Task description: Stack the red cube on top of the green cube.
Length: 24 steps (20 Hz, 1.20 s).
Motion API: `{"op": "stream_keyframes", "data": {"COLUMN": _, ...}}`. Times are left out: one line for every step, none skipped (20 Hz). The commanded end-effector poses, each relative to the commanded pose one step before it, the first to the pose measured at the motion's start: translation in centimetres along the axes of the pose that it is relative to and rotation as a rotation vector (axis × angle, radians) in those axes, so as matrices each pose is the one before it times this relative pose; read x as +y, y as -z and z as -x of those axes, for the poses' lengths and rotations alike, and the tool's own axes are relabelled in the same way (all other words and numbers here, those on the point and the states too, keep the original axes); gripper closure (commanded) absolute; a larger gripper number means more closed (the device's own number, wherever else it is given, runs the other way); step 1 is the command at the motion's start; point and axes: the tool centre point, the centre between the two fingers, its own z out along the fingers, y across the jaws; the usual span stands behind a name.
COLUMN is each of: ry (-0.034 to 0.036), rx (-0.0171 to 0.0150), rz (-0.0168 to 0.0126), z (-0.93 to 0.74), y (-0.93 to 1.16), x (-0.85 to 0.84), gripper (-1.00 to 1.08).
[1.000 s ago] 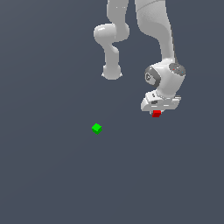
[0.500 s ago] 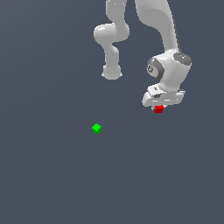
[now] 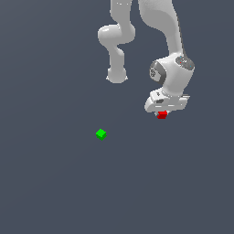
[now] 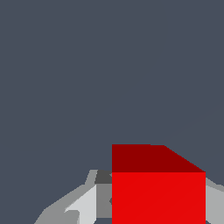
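The red cube (image 3: pixel 162 114) hangs just under the white hand, held between the fingers of my gripper (image 3: pixel 162 112), which is shut on it. In the wrist view the red cube (image 4: pixel 157 188) fills the near part of the picture, with a grey finger (image 4: pixel 74 208) pressed at its side. The green cube (image 3: pixel 101 134) lies alone on the dark grey floor, well toward the exterior view's left of the gripper and a little lower in that picture. The green cube does not show in the wrist view.
The white arm (image 3: pixel 160 32) rises behind the gripper, and its base link (image 3: pixel 116 73) stands at the back. The floor (image 3: pixel 55 183) is a plain dark grey surface.
The gripper has risen with the red cube in it and drifted slightly toward the exterior view's left over the last half second. The green cube has stayed where it was.
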Motion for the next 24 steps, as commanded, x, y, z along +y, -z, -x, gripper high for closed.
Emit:
{"op": "stream_keyframes", "data": {"ry": -0.00129, "rx": 0.00053, "rz": 0.00003, "z": -0.181, "y": -0.168, "x": 1.503, "gripper": 1.08}}
{"op": "stream_keyframes", "data": {"ry": 0.0, "rx": 0.0, "rz": 0.0, "z": -0.076, "y": -0.096, "x": 0.73, "gripper": 1.08}}
{"op": "stream_keyframes", "data": {"ry": 0.0, "rx": 0.0, "rz": 0.0, "z": -0.084, "y": -0.105, "x": 0.795, "gripper": 1.08}}
{"op": "stream_keyframes", "data": {"ry": 0.0, "rx": 0.0, "rz": 0.0, "z": -0.091, "y": -0.114, "x": 0.859, "gripper": 1.08}}
{"op": "stream_keyframes", "data": {"ry": 0.0, "rx": 0.0, "rz": 0.0, "z": -0.099, "y": -0.122, "x": 0.923, "gripper": 1.08}}
{"op": "stream_keyframes", "data": {"ry": 0.0, "rx": 0.0, "rz": 0.0, "z": -0.107, "y": -0.13, "x": 0.986, "gripper": 1.08}}
{"op": "stream_keyframes", "data": {"ry": 0.0, "rx": 0.0, "rz": 0.0, "z": -0.115, "y": -0.139, "x": 1.049, "gripper": 1.08}}
{"op": "stream_keyframes", "data": {"ry": 0.0, "rx": 0.0, "rz": 0.0, "z": -0.124, "y": -0.147, "x": 1.112, "gripper": 1.08}}
{"op": "stream_keyframes", "data": {"ry": -0.00059, "rx": -0.00013, "rz": 0.00034, "z": -0.141, "y": -0.167, "x": 1.202, "gripper": 1.08}}
{"op": "stream_keyframes", "data": {"ry": 0.0, "rx": 0.0, "rz": 0.0, "z": -0.142, "y": -0.164, "x": 1.237, "gripper": 1.08}}
{"op": "stream_keyframes", "data": {"ry": 0.0, "rx": 0.0, "rz": 0.0, "z": -0.15, "y": -0.171, "x": 1.286, "gripper": 1.08}}
{"op": "stream_keyframes", "data": {"ry": 0.0, "rx": 0.0, "rz": 0.0, "z": -0.153, "y": -0.172, "x": 1.288, "gripper": 1.08}}
{"op": "stream_keyframes", "data": {"ry": 0.0, "rx": 0.0, "rz": 0.0, "z": -0.156, "y": -0.172, "x": 1.288, "gripper": 1.08}}
{"op": "stream_keyframes", "data": {"ry": 0.0, "rx": 0.0, "rz": 0.0, "z": -0.159, "y": -0.172, "x": 1.288, "gripper": 1.08}}
{"op": "stream_keyframes", "data": {"ry": 0.0, "rx": 0.0, "rz": 0.0, "z": -0.163, "y": -0.173, "x": 1.291, "gripper": 1.08}}
{"op": "stream_keyframes", "data": {"ry": 0.0, "rx": 0.0, "rz": 0.0, "z": -0.167, "y": -0.174, "x": 1.295, "gripper": 1.08}}
{"op": "stream_keyframes", "data": {"ry": 0.00021, "rx": -0.00019, "rz": 0.00063, "z": -0.173, "y": -0.186, "x": 1.283, "gripper": 1.08}}
{"op": "stream_keyframes", "data": {"ry": 0.0, "rx": 0.0, "rz": 0.0, "z": -0.176, "y": -0.175, "x": 1.301, "gripper": 1.08}}
{"op": "stream_keyframes", "data": {"ry": 0.0, "rx": 0.0, "rz": 0.0, "z": -0.176, "y": -0.17, "x": 1.261, "gripper": 1.08}}
{"op": "stream_keyframes", "data": {"ry": 0.0, "rx": 0.0, "rz": 0.0, "z": -0.172, "y": -0.162, "x": 1.203, "gripper": 1.08}}
{"op": "stream_keyframes", "data": {"ry": 0.0, "rx": 0.0, "rz": 0.0, "z": -0.168, "y": -0.155, "x": 1.144, "gripper": 1.08}}
{"op": "stream_keyframes", "data": {"ry": 0.0, "rx": 0.0, "rz": 0.0, "z": -0.163, "y": -0.147, "x": 1.085, "gripper": 1.08}}
{"op": "stream_keyframes", "data": {"ry": 0.0, "rx": 0.0, "rz": 0.0, "z": -0.159, "y": -0.139, "x": 1.026, "gripper": 1.08}}
{"op": "stream_keyframes", "data": {"ry": 0.0, "rx": 0.0, "rz": 0.0, "z": -0.156, "y": -0.131, "x": 0.966, "gripper": 1.08}}
